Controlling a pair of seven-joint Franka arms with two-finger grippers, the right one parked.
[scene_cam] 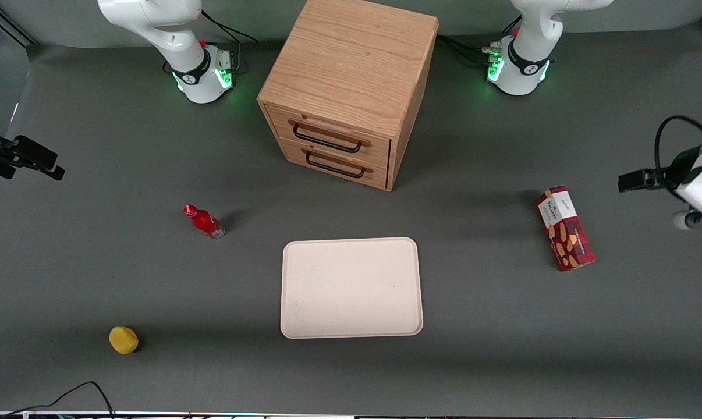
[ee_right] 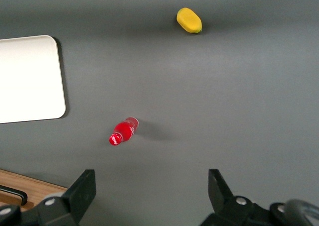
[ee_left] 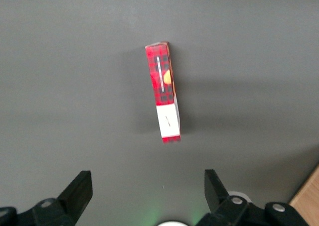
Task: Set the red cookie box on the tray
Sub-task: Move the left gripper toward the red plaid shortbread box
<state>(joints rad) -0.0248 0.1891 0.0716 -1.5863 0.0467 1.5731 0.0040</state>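
The red cookie box (scene_cam: pixel 563 228) lies on the grey table toward the working arm's end, white label end pointing toward the arm bases. It also shows in the left wrist view (ee_left: pixel 164 96), on its narrow side. The cream-white tray (scene_cam: pixel 351 288) lies flat in the middle of the table, nearer the front camera than the cabinet, with nothing on it. It also shows in the right wrist view (ee_right: pixel 30 79). My left gripper (scene_cam: pixel 636 180) hangs above the table beside the box, farther out toward the table's end. Its fingers stand wide apart and empty (ee_left: pixel 148 186), apart from the box.
A wooden two-drawer cabinet (scene_cam: pixel 351 87) stands between the arm bases, drawers shut. A small red bottle (scene_cam: pixel 204 222) lies toward the parked arm's end, and a yellow lemon-like object (scene_cam: pixel 123 340) sits nearer the front camera. Both show in the right wrist view, the bottle (ee_right: pixel 123 131) and the yellow object (ee_right: pixel 189 20).
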